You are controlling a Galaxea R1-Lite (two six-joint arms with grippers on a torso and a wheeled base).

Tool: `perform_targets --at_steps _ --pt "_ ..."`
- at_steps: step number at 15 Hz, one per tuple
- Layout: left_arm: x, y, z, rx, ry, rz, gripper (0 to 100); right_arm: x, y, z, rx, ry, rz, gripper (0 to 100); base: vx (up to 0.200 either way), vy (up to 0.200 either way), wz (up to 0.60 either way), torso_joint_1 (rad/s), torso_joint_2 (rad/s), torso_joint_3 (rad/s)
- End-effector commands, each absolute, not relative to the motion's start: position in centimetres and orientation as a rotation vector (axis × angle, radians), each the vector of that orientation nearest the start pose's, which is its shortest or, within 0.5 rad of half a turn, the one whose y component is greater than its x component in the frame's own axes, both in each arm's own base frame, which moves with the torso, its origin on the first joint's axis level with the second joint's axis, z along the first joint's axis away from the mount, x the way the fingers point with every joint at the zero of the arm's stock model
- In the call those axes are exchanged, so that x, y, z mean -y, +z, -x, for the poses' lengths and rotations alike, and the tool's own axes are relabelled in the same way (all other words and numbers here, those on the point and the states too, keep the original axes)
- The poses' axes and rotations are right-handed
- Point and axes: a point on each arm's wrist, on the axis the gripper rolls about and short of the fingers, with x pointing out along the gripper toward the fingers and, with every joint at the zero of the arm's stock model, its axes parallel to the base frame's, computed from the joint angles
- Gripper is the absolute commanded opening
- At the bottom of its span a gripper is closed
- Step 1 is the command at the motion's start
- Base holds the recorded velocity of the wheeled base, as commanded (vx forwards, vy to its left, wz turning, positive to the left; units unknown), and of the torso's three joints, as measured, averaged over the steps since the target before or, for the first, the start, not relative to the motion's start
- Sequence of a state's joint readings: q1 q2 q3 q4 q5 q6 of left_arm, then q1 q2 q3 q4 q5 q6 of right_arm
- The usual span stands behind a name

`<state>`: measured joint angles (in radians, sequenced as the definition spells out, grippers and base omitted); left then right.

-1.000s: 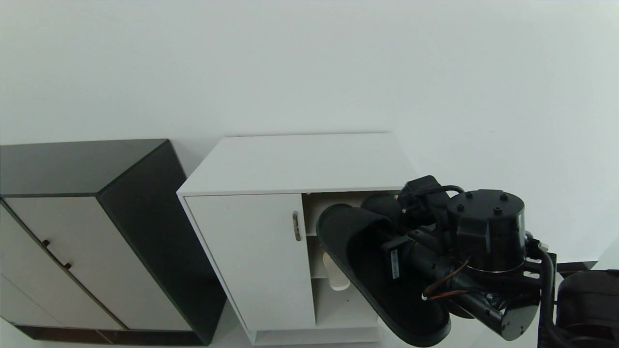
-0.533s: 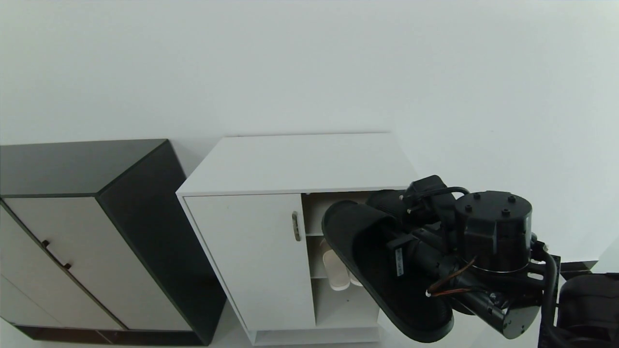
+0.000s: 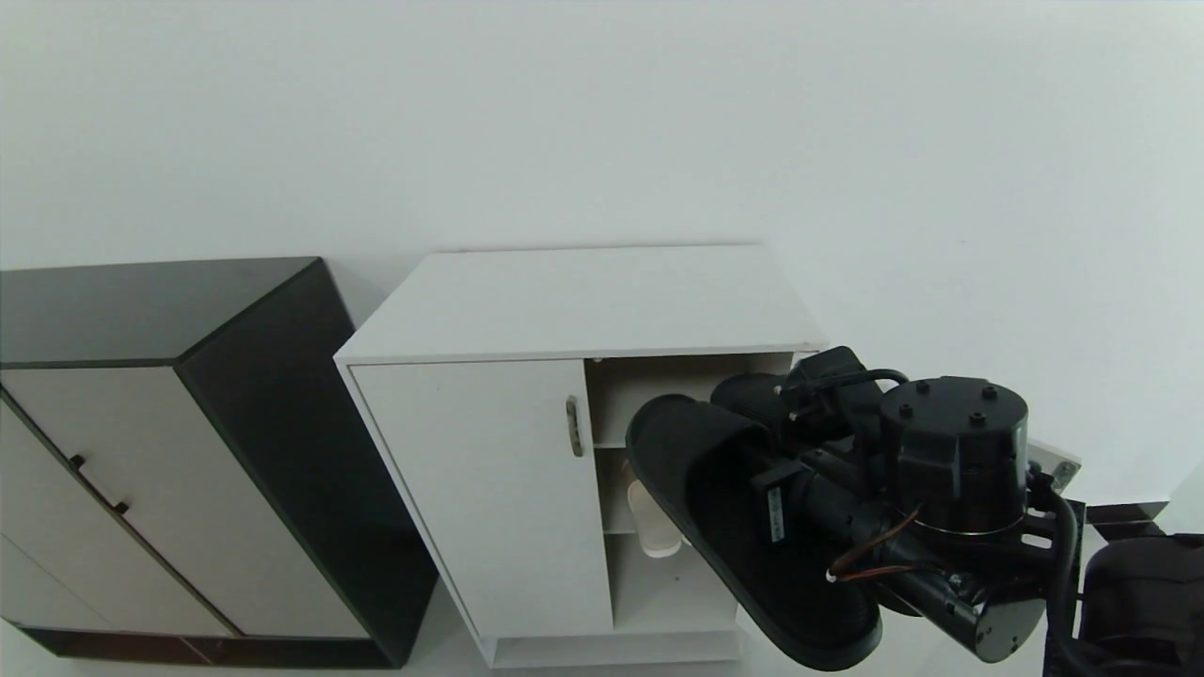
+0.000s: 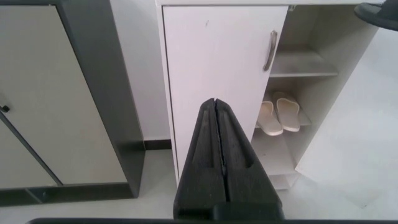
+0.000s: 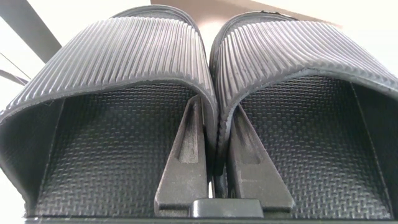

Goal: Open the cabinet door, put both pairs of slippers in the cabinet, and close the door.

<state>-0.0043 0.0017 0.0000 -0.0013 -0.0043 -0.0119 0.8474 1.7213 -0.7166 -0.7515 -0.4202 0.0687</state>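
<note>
The right gripper (image 5: 214,121) is clamping the black slippers (image 5: 124,62) together, cabinet (image 3: 583,301) ahead of it; the left gripper (image 4: 215,104) is sitting closed.

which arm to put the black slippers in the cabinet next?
Right. The right tool is clamped on the black slippers before the open cabinet; the left tool is shut, empty, facing the closed door.

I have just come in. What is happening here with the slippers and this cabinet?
The right pincer is shut on the black slippers, pinching their inner sides together. It holds them in front of the white cabinet, whose right half is open. The white slippers already lie on a shelf inside. The left pincer is shut and empty, some way back from the cabinet. The black pair is not yet inside.
</note>
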Motion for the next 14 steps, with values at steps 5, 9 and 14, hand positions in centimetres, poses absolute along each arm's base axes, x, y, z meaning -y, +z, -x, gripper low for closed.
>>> perform_targets --at_steps 5,9,14 --pt "0.00 7.57 2.27 0.000 -0.009 0.012 0 -21.95 16.27 -20.51 -0.225 0.419 0.087 0 0.000 0.000 0.00 -0.211 0.53 0.310" --pt "0.00 7.57 2.27 0.000 -0.009 0.012 0 -21.96 16.22 -20.52 -0.226 0.419 0.088 0 0.000 0.000 0.00 -0.187 0.50 0.316" --pt "0.00 7.57 2.27 0.000 -0.009 0.012 0 -21.97 16.22 -20.52 -0.226 0.421 0.088 0 0.000 0.000 0.00 -0.158 0.49 0.319"
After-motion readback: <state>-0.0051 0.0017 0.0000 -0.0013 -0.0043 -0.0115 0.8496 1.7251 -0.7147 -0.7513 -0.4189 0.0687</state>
